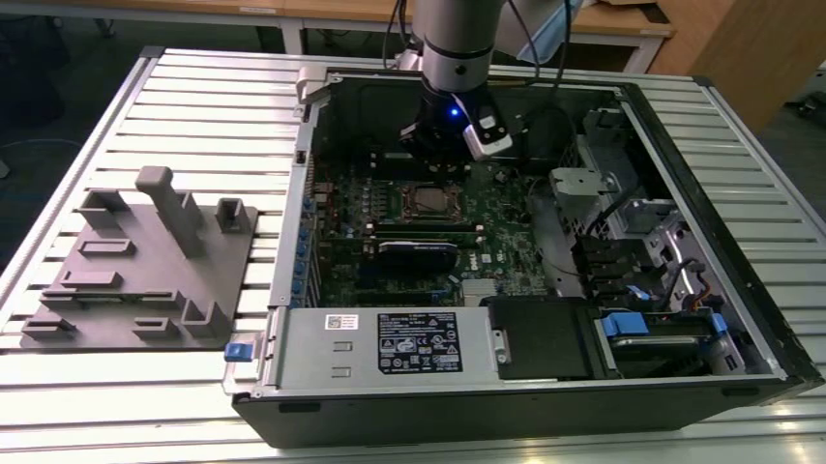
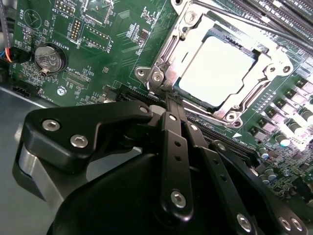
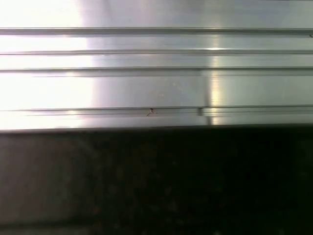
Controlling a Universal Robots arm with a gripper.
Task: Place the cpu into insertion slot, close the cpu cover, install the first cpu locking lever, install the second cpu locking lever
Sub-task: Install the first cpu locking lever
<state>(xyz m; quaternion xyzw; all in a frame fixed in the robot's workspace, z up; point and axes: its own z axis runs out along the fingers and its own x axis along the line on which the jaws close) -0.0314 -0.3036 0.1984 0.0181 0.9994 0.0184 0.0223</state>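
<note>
The gripper point(image 2: 168, 100) has its fingers pressed together into one narrow tip, with nothing held between them. In the second wrist view that tip sits at the corner of the cpu cover point(image 2: 266, 73), close to a thin locking lever point(image 2: 222, 17) and the hinge hardware; whether it actually touches metal cannot be told.

Just beyond the tip, the cpu point(image 2: 217, 68) lies flat in the insertion slot point(image 2: 171, 49), its pale top showing through the window of the cover, which looks lowered over it. Around the socket spreads the green motherboard point(image 2: 112, 44), with a coin battery point(image 2: 49, 58) off to the side of the gripper.

In the exterior view the gripper point(image 1: 446, 145) hangs inside the open computer case point(image 1: 722, 290), just behind the socket point(image 1: 427, 201); the case rests on the slatted bench point(image 1: 168, 106) beside a grey fixture tray point(image 1: 130, 280).

The likely risk is a slip: a narrow tip pushing a springy lever could skid off and strike the small components on the board, or leave the lever unlatched.
</note>
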